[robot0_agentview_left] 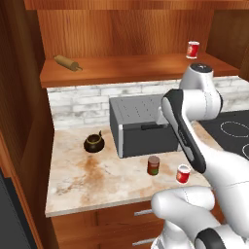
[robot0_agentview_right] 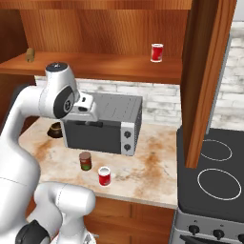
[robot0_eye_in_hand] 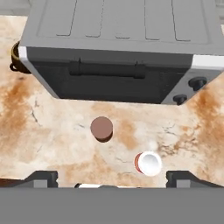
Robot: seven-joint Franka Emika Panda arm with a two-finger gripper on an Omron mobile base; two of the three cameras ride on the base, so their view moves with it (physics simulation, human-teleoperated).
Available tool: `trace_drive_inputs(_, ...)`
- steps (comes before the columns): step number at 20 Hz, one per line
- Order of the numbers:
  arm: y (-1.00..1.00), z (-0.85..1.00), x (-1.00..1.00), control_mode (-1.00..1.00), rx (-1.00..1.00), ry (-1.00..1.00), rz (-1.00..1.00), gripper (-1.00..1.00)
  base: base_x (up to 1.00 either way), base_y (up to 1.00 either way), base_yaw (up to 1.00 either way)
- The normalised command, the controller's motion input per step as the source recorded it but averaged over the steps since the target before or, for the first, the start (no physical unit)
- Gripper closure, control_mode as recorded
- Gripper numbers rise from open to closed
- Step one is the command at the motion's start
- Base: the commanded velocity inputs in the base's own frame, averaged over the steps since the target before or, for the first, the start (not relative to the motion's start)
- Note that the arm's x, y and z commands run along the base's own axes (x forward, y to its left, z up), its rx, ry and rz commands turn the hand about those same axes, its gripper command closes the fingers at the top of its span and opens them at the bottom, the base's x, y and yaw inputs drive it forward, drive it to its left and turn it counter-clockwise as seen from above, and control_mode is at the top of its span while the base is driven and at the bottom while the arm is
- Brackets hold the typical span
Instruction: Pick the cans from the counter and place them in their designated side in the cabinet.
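Cans, dark [robot0_eye_in_hand: 101,128] and red [robot0_eye_in_hand: 148,163], upright on counter [robot0_agentview_left: 87,182], fingers [robot0_eye_in_hand: 41,178] released, spread wide above.

A kitchen: marble counter [robot0_agentview_left: 78,185], toaster oven [robot0_agentview_right: 102,124], stovetop [robot0_agentview_right: 214,178], wooden wall cabinet [robot0_agentview_left: 121,29].

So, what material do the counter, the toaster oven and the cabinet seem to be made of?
The counter looks like polished marble or stone: beige, veined, with brownish stains. The toaster oven seems painted or brushed metal: flat grey panels, dark door. The cabinet appears to be varnished wood: reddish-brown with visible grain. All is rendered, so uncertain.
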Motion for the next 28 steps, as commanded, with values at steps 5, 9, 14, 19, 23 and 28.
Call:
trace_drive_inputs(5,-0.15,-0.18,-0.30,-1.00,-0.01,-0.01,0.00,-1.00,0.00,0.00,0.00)
trace_drive_inputs(9,-0.20,-0.16,-0.29,-1.00,-0.01,0.00,0.00,-1.00,0.00,0.00,0.00)
trace_drive_inputs(14,-0.22,-0.16,-0.31,-1.00,0.00,0.00,0.00,-1.00,0.00,0.00,0.00)
trace_drive_inputs(19,-0.16,-0.17,-0.28,-1.00,0.00,0.00,0.00,-1.00,0.00,0.00,0.00)
trace_drive_inputs(23,-0.12,-0.17,-0.22,-1.00,0.00,0.00,0.00,-1.00,0.00,0.00,0.00)
trace_drive_inputs(28,-0.15,-0.20,-0.08,-1.00,0.00,0.00,0.00,-1.00,0.00,0.00,0.00)
